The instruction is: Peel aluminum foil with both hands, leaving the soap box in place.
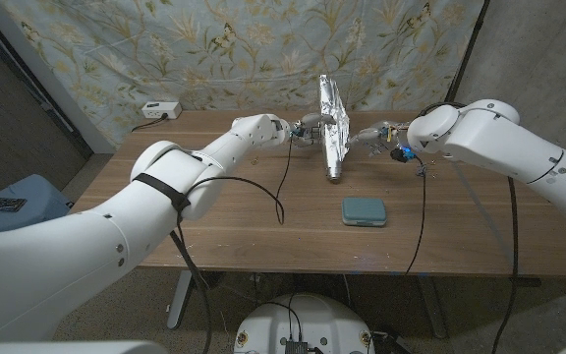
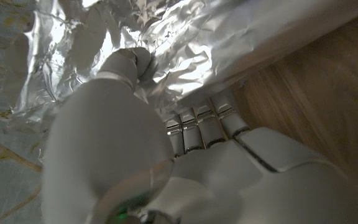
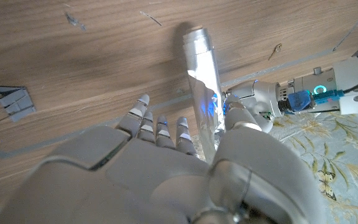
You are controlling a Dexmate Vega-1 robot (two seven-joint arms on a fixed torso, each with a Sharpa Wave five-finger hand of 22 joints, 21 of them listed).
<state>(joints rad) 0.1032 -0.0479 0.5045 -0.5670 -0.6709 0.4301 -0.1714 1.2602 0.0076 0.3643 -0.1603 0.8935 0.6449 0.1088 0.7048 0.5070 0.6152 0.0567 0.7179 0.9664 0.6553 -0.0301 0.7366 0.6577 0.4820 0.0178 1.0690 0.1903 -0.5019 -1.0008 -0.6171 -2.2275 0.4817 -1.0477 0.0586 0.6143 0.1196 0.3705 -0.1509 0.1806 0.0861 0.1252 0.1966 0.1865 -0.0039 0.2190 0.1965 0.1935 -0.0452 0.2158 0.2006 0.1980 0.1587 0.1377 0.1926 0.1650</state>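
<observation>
A crinkled aluminum foil sheet [image 1: 331, 116] is held roughly level over the far middle of the table, and its rolled near end [image 1: 334, 175] is above the wood. My left hand [image 1: 309, 126] grips the foil from the left; the left wrist view shows its thumb [image 2: 135, 62] pressed into the foil [image 2: 229, 31] with the fingers [image 2: 204, 121] curled under. My right hand [image 1: 372, 133] is open beside the sheet's other side, not holding it. The teal soap box [image 1: 364, 210] lies flat on the table, nearer to me and apart from the foil.
The wooden table [image 1: 224, 226] has bare wood left of and in front of the soap box. A white power strip [image 1: 160, 110] sits at the far left corner. Black cables [image 1: 281, 187] hang from both arms. A floral curtain [image 1: 234, 49] hangs behind.
</observation>
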